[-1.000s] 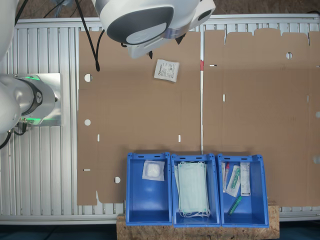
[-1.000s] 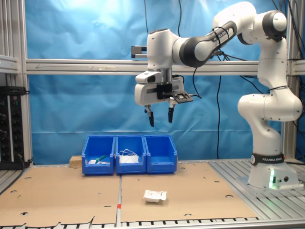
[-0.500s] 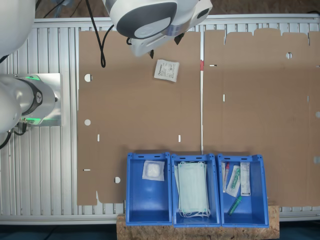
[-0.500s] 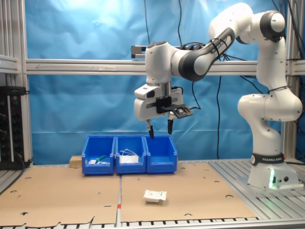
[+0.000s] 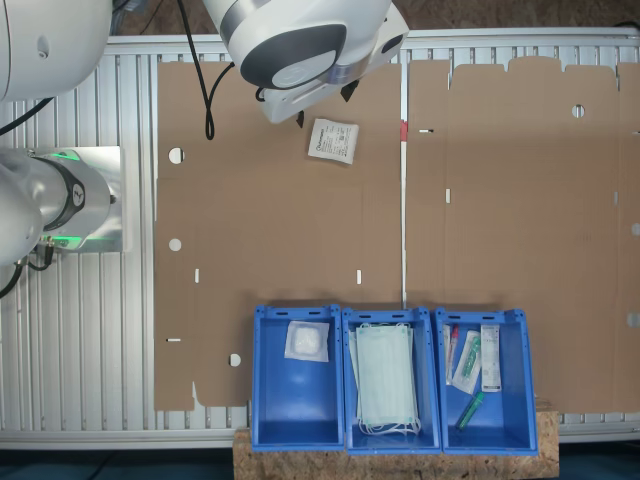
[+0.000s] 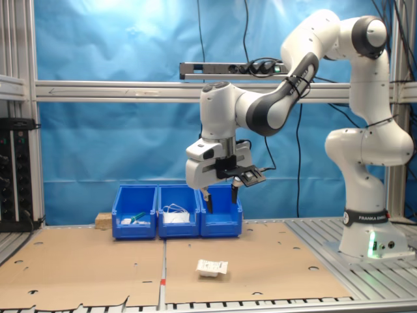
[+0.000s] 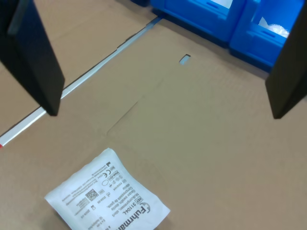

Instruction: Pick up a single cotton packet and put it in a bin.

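Above the cardboard sheet (image 6: 260, 261), well clear of it in the second exterior view: the gripper (image 6: 221, 197), jaws spread wide, nothing between them and nothing touched. Two dark fingers (image 7: 36, 62) apart at opposite sides of the wrist view, bare cardboard (image 7: 192, 124) in the gap. In the first exterior view, mostly covered by the arm's own white and grey body (image 5: 295, 45), just two dark fingertips (image 5: 349, 91) poking out from under it.

On the cardboard, flat and printed face up: the cotton packet (image 5: 333, 140), close beside the fingertips in the first exterior view, not touching them. Below the gripper and nearer the camera in the second exterior view (image 6: 212, 267), a small white patch, its print too small to make out there. Cut off at the edge of the wrist view (image 7: 106, 196), one corner lost.

Along the far side of the sheet in the second exterior view, well apart from the packet: three blue bins in a row, touching side by side. At the first exterior view's left, the bin (image 5: 296, 400) with a square packet showing a fluffy white pad (image 5: 306, 341); same bin at the second exterior view's right (image 6: 221, 218), partly behind the fingers, its inside hidden by the front wall. Middle bin (image 5: 350, 440) with pale green masks (image 5: 386, 380); third bin (image 5: 525, 390) with tubes and long packets (image 5: 470, 365), hard to tell apart one from another.
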Robot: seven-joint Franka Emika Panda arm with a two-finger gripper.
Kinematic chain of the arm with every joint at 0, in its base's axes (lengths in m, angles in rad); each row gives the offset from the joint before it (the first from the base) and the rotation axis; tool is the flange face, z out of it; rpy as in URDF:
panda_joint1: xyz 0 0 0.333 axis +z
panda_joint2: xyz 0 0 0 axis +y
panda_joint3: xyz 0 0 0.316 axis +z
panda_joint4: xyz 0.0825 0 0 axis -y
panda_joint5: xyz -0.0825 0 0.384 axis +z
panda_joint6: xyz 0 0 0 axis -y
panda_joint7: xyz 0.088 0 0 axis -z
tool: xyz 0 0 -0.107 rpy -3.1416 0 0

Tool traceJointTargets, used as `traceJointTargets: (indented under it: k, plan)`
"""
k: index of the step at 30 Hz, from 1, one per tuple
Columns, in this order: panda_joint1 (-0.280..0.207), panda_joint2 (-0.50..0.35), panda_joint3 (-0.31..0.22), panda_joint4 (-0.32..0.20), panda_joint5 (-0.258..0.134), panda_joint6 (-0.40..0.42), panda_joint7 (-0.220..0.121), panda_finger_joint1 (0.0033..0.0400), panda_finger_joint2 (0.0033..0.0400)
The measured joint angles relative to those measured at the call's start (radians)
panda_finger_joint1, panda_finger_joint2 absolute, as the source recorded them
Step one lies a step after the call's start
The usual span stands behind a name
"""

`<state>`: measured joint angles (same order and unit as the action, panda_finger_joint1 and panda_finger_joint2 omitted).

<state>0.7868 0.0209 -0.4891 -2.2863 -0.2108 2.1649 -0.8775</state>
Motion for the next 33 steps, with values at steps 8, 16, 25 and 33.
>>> traceJointTargets:
  k: [8, 16, 25, 33]
  plan:
    - [0.0, 0.057, 0.0, -0.005, 0.0, 0.07, 0.0, 0.04, 0.04]
    - [0.0, 0.12, 0.0, 0.012, 0.0, 0.109, 0.0, 0.04, 0.04]
    - [0.0, 0.193, 0.0, 0.048, 0.0, 0.135, 0.0, 0.04, 0.04]
    - [0.0, 0.238, 0.0, 0.063, 0.027, 0.16, 0.0, 0.04, 0.04]
